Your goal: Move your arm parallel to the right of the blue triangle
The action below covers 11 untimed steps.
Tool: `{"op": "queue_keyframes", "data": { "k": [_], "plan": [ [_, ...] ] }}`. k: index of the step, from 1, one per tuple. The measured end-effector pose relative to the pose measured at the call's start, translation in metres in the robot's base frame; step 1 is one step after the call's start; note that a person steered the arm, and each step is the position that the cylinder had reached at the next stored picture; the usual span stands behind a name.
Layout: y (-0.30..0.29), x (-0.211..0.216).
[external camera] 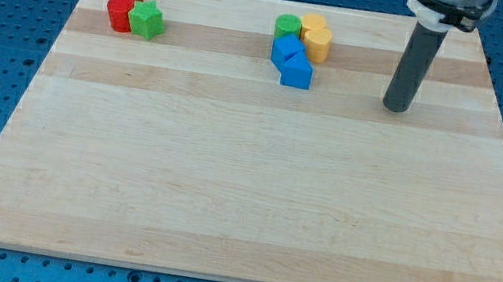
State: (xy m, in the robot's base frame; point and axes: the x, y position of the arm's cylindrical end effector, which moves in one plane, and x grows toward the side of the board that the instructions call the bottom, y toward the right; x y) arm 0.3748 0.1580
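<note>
So our tip (396, 107) is sitting on the wooden board (242, 200) up near the top right corner, with the dark rod running straight up out of the view's top edge into a white collar. No jaws or fingers on this thing, it's just a plain rod end, so there's nothing to open or close and it isn't touching any block. We're well apart from the nearest cluster, off to its right and roughly level with its lower end.

The blue triangle (296, 71) is close to the top edge of the board, a little right of the middle. It looks like a chunky blue wedge with a slanted top face. It's pressed right against a blue cube (286, 49) on its upper left. Behind those sit a green cylinder (288, 26) and two yellow blocks (315, 36), all bunched together.

Over in the top left corner we've got two red blocks (122, 4) with a green star (147, 19) snug against them.
</note>
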Motion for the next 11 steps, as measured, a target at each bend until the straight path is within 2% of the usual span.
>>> {"op": "queue_keyframes", "data": {
  "k": [3, 11],
  "plan": [
    [-0.009, -0.001],
    [-0.06, -0.056]
  ]
}}
